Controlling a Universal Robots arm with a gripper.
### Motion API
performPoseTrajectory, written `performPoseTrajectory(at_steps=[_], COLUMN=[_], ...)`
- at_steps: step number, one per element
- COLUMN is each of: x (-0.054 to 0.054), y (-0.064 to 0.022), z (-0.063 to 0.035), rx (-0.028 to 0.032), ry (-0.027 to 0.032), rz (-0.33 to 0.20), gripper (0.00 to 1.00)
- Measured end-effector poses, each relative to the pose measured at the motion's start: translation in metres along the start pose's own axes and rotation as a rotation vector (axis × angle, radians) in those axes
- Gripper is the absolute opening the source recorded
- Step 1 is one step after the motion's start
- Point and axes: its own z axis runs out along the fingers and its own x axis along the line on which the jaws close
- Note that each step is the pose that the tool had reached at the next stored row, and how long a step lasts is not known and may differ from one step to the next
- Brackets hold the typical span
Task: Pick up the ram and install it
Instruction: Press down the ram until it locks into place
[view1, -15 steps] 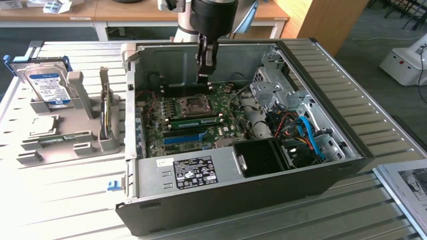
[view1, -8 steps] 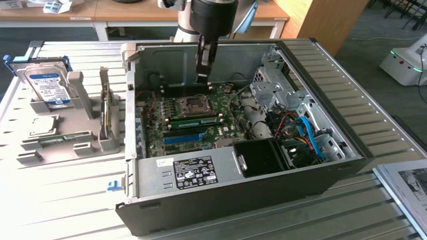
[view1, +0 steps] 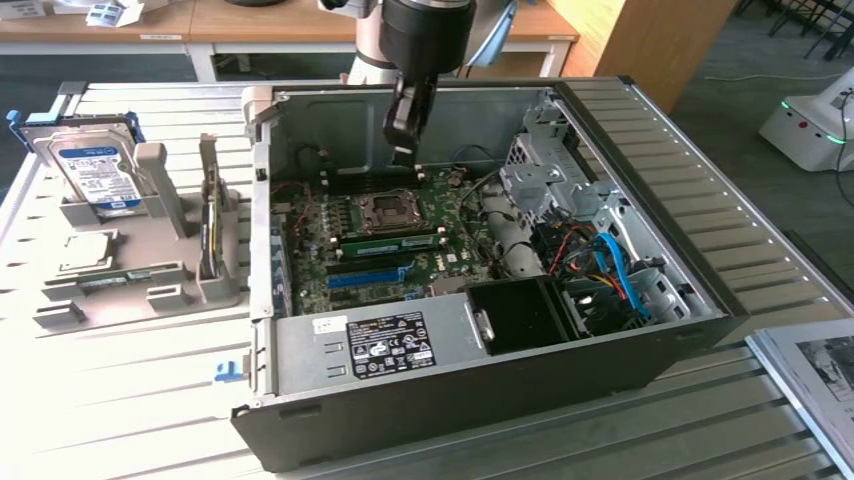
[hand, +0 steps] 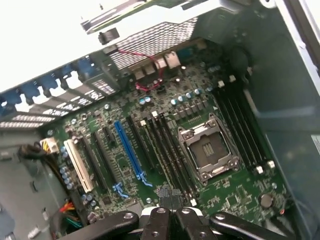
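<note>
Ram (view1: 390, 241), a long green stick with a small white label, appears to stand on edge in a memory slot inside the open computer case (view1: 694, 250), which lies on its side on a slatted metal bench (view1: 147, 400). At the exterior view's left, a grey holder tray (view1: 134, 295) on the bench carries a blue-labelled hard drive (view1: 94, 170). The motherboard (view1: 314, 270) fills the case floor, with a long blue expansion slot (hand: 127, 150) and a bundle of blue cables (view1: 621, 270) towards the drive bays. The square processor socket (view1: 390, 208) sits just beside the ram, between it and a second bank of dark memory slots (view1: 358, 182). Above that far bank and the socket hangs the claw (view1: 406, 150), clenched tight with nothing visibly caught between its fingertips; in the wrist view the claw (hand: 168, 205) shows its black fingers (hand: 156, 220) drawn together over the board. Whether the stick is fully seated cannot be told, as the latches at its ends are too small to read. Judged from this, the work stands at the seating stage, and doing it well would mean bearing straight down on the stick's top edge, evenly along its length rather than at one end, so it does not rock in the slot. The closed fingertips should stay clear of the socket frame and the nearby red wires (hand: 145, 85), and pressure should be firm but brief.
</note>
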Motion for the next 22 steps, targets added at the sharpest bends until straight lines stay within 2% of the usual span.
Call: performPoseTrajectory(at_steps=[22], x=[0.0000], y=[-0.0001], z=[0.0022], rx=[0.0036], ry=[-0.0176], rz=[0.399], gripper=[0.10])
